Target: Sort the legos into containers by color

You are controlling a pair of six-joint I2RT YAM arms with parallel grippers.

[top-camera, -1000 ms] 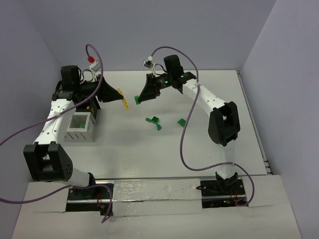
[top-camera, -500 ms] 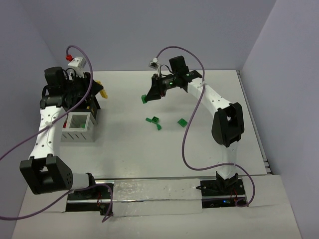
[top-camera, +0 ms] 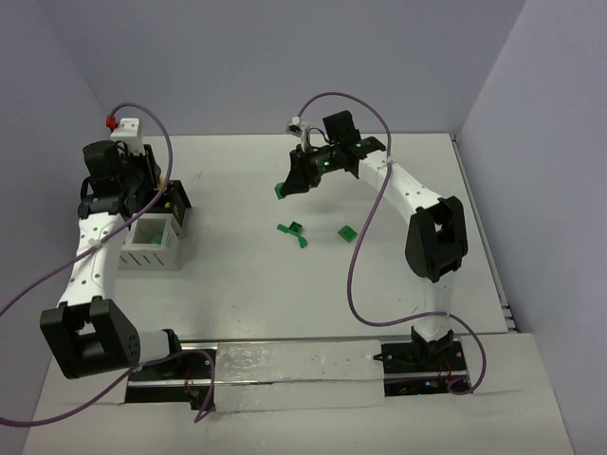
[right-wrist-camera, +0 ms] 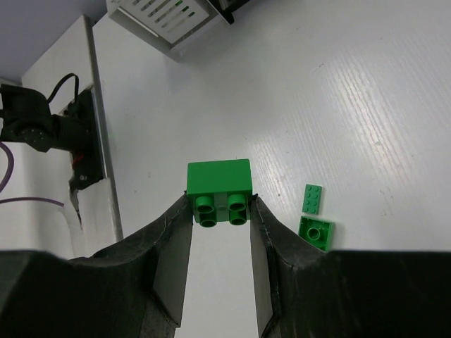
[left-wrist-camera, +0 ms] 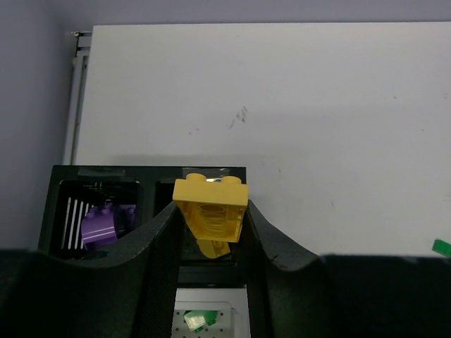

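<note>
**Two bricks aloft, sorting partway**

Your left claw [left-wrist-camera: 211, 236] grips a yellow brick [left-wrist-camera: 210, 205] above the black tray [left-wrist-camera: 151, 173] (a purple brick [left-wrist-camera: 103, 225] sits inside). Your right claw [right-wrist-camera: 218, 215] pinches a green brick [right-wrist-camera: 218, 184] over the worktop [top-camera: 285, 294], where loose green pieces [top-camera: 294, 229] await the white box [top-camera: 152, 254].
</note>
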